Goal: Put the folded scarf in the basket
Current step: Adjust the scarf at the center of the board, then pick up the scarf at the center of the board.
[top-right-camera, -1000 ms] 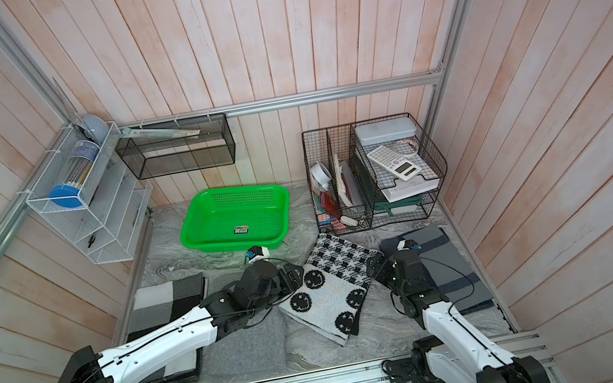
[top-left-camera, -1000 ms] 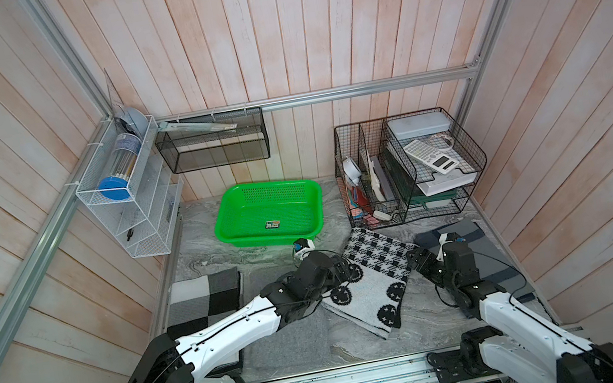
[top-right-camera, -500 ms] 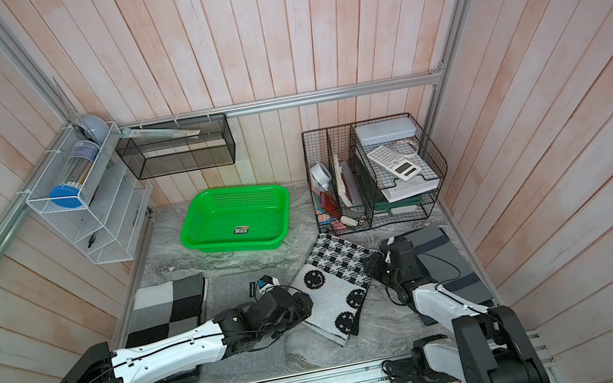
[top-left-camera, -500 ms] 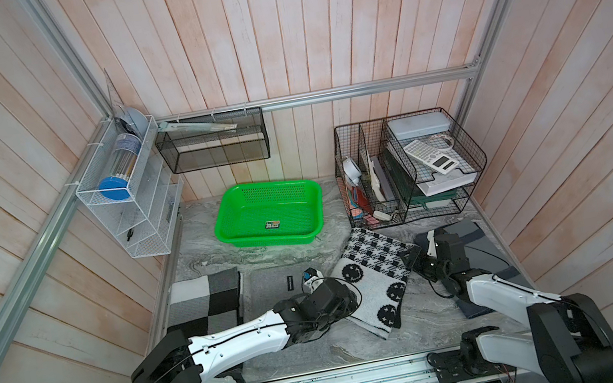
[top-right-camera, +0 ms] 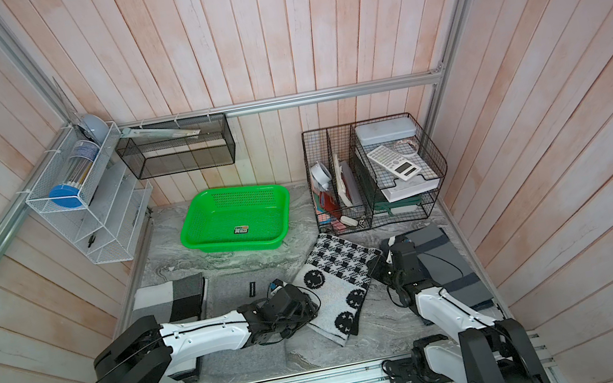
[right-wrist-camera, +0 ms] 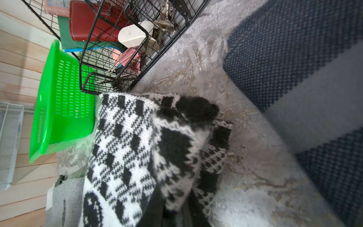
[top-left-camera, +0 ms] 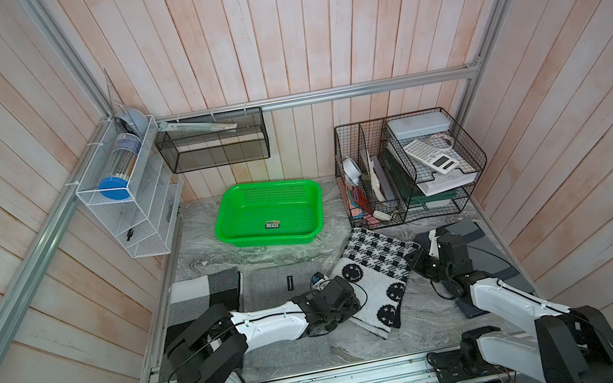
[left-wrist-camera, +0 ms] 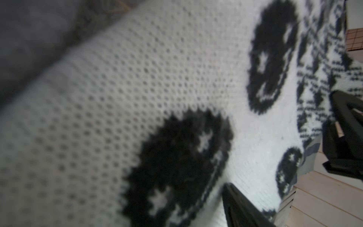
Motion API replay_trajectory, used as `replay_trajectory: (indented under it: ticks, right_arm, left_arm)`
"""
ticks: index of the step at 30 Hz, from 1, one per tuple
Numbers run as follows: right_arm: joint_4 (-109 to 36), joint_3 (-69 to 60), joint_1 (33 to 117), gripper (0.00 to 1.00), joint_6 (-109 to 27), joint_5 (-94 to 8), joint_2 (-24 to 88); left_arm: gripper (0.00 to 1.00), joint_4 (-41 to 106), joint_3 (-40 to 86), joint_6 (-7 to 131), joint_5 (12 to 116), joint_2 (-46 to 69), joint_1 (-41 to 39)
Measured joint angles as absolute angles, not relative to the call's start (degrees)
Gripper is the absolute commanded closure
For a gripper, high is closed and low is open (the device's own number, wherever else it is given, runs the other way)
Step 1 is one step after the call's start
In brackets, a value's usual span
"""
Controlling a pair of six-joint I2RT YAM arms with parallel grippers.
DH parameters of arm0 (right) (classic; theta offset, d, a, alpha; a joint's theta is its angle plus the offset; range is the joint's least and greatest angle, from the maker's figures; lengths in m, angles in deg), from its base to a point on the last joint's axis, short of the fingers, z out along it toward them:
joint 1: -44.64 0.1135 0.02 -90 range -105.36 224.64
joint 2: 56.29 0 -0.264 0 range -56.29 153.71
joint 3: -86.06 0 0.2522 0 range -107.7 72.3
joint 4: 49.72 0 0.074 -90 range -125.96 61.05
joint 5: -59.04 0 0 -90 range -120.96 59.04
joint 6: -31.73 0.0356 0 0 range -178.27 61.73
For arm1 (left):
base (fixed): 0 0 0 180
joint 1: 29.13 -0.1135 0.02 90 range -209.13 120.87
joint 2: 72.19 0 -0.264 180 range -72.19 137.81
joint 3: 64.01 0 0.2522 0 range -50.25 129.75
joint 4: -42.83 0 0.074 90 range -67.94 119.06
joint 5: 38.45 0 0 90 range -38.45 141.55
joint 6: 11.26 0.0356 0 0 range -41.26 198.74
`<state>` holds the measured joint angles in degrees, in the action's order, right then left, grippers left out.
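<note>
The folded scarf [top-left-camera: 381,268], black and white knit with smiley faces and houndstooth, lies on the marble table in front of the green basket [top-left-camera: 271,241], which holds only a small sticker. My left gripper [top-left-camera: 349,303] lies low at the scarf's left edge. In the left wrist view the knit fills the frame and one finger [left-wrist-camera: 241,208] rests on it, well off centre; the other finger is hidden. My right gripper [top-left-camera: 414,263] is at the scarf's right edge. The right wrist view shows that gripper [right-wrist-camera: 172,208] pinching a raised fold of the scarf [right-wrist-camera: 141,149], with the basket [right-wrist-camera: 59,110] beyond.
A black wire organizer [top-left-camera: 406,167] with books and a calculator stands right of the basket. A blue-grey striped cloth [top-left-camera: 471,232] lies under my right arm. A grey cloth [top-left-camera: 270,287] and a checked cloth [top-left-camera: 204,294] lie at the left. Wire shelves [top-left-camera: 130,205] hang on the walls.
My left gripper has drawn back from above the scarf and dropped to its left edge. My right gripper has shut on the scarf's right edge.
</note>
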<state>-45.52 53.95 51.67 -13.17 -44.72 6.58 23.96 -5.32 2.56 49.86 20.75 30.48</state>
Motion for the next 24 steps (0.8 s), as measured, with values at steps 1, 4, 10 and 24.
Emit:
replay_trajectory:
  ticks: [1, 4, 10, 24]
  right_arm:
    - [-45.26, 54.19, 51.67, 0.90, -13.15, -44.74, 5.94]
    - [-44.49, 55.28, 51.67, 0.95, -12.91, -44.76, 3.76]
    - [-41.82, 58.71, 53.24, 0.98, -11.38, -44.55, -1.77]
    - [-26.55, 60.83, 73.98, 0.39, -2.02, -34.58, -17.77]
  left_arm:
    - [0.23, 24.35, -4.62, 2.67, 50.01, 21.45, 29.89]
    - [0.24, 25.05, -2.81, 3.39, 49.83, 23.42, 28.14]
    - [0.24, 25.67, 2.05, 5.95, 48.46, 28.03, 24.23]
    - [0.18, 24.99, 9.28, 15.39, 44.85, 32.16, 16.30]
